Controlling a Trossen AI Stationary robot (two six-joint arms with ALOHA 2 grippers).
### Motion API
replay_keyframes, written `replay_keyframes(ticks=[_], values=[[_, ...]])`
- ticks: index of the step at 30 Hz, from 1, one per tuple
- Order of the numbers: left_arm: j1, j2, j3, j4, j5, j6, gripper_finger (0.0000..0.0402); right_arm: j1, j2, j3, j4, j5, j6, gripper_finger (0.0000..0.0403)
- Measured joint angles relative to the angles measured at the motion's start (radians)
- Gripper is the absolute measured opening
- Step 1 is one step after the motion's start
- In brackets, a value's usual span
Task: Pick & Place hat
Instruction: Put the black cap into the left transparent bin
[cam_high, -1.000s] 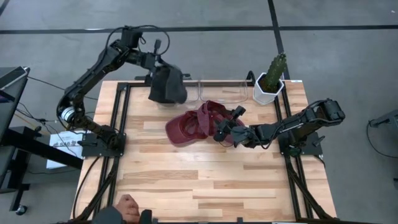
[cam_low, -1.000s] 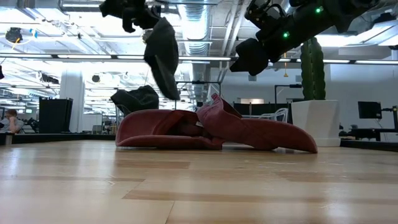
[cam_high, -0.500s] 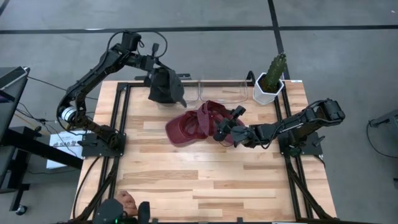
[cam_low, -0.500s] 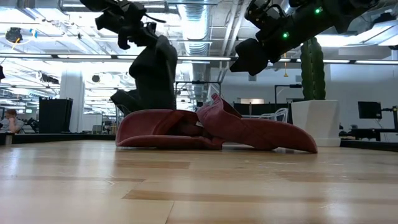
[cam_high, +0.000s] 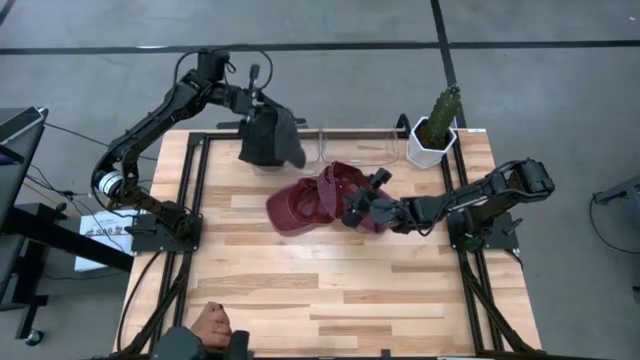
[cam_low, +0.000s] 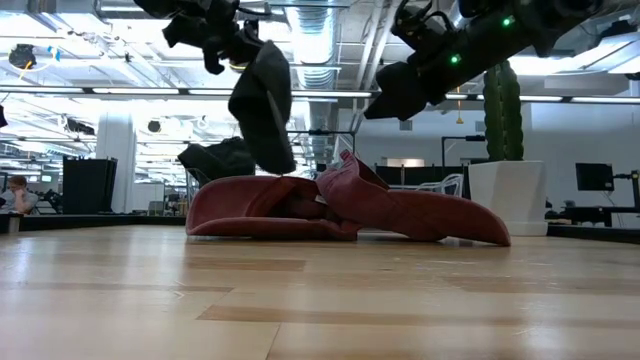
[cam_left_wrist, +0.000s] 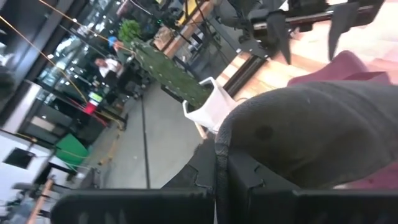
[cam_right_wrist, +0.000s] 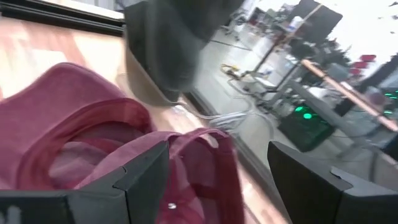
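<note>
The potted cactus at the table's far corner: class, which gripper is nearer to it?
Right. The right gripper hovers over the red hats, fairly near the potted cactus; the left gripper holds the dark hat farther away.

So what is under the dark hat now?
The dark hat hangs from the left gripper over the table's back edge; the wood beneath is covered from above.

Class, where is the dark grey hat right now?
In the high view, the dark grey hat hangs from the left gripper above the table's far-left edge, behind the maroon hat.
</note>
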Motion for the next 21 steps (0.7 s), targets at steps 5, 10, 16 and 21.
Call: replay_keyframes(ticks=[5,10,16,21], values=[[0.006,0.009,0.0,0.046,0.029,0.005,0.0011,-0.031,0.0,0.0,0.0,-0.08,0.01,0.0265],[0.031,0.051,0.0,0.056,0.051,0.048,0.0011,-0.053,0.0,0.0,-0.011,-0.089,0.028,0.0265],[0.098,0.12,0.0,0.054,0.051,0.033,0.0011,-0.053,0.0,0.0,-0.012,-0.089,0.028,0.0265],[0.148,0.156,0.0,0.028,0.05,0.026,0.0011,-0.052,0.0,0.0,-0.012,-0.089,0.027,0.0265]])
